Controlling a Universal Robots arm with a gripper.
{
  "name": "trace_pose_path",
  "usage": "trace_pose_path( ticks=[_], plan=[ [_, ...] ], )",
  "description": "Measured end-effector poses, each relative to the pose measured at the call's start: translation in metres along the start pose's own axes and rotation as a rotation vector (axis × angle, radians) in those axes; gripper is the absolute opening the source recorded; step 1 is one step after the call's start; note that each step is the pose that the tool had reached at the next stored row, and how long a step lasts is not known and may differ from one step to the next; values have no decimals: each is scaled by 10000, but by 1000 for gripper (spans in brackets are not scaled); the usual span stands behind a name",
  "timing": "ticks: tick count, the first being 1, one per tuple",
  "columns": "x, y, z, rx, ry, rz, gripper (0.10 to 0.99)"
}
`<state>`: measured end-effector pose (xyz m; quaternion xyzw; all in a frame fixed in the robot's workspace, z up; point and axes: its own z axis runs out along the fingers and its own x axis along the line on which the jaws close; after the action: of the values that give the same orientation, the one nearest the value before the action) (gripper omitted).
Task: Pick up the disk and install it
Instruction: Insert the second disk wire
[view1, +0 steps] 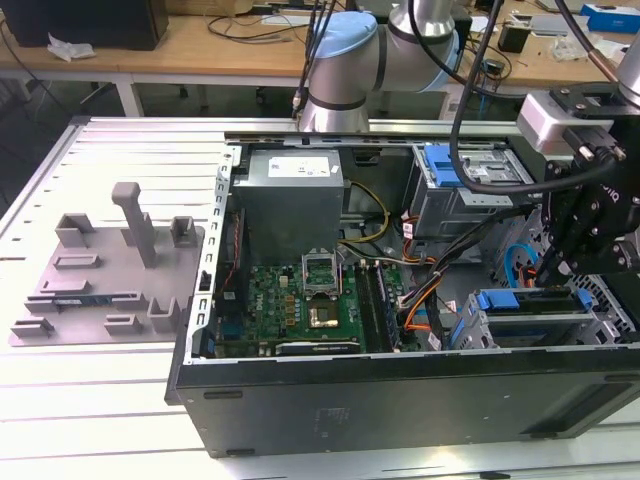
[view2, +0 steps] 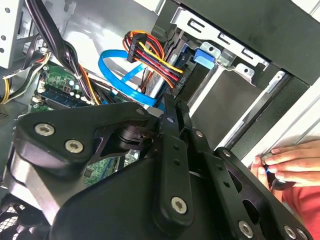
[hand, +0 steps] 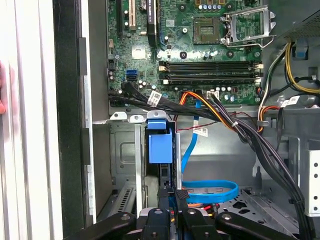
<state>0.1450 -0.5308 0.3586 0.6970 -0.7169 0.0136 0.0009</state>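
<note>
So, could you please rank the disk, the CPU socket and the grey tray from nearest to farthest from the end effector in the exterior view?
1. Disk: in the drive cage, right by the end effector.
2. CPU socket: mid-case, on the motherboard.
3. Grey tray: outside the case, at the exterior view's far left.

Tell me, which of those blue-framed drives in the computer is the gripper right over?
The disk in the lower cage, beside the gripper; the other blue-handled drive sits apart, by the power supply.
</note>
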Motion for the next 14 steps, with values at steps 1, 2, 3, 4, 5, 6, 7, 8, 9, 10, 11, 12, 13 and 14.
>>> trace_pose_path(
  ticks=[1,2,3,4,5,6,7,8,9,10,11,12,13,14],
  plan=[
    [0,0,3,0,-2,0,161],
    [0,0,5,0,-1,0,161],
    [-1,0,11,0,-2,0,161],
    [-1,0,15,0,-2,-1,161],
    [-1,0,21,0,-1,0,161],
    [-1,0,23,0,-1,0,161],
    [-1,0,25,0,-1,0,161],
    [-1,0,28,0,-1,0,161],
    [-1,0,31,0,-1,-1,161],
    [-1,1,34,0,-2,0,161],
    [-1,1,36,0,-1,0,161],
    [-1,1,38,0,-1,-1,161],
    [-1,1,40,0,-1,0,161],
    [-1,1,42,0,-2,0,161]
  ],
)
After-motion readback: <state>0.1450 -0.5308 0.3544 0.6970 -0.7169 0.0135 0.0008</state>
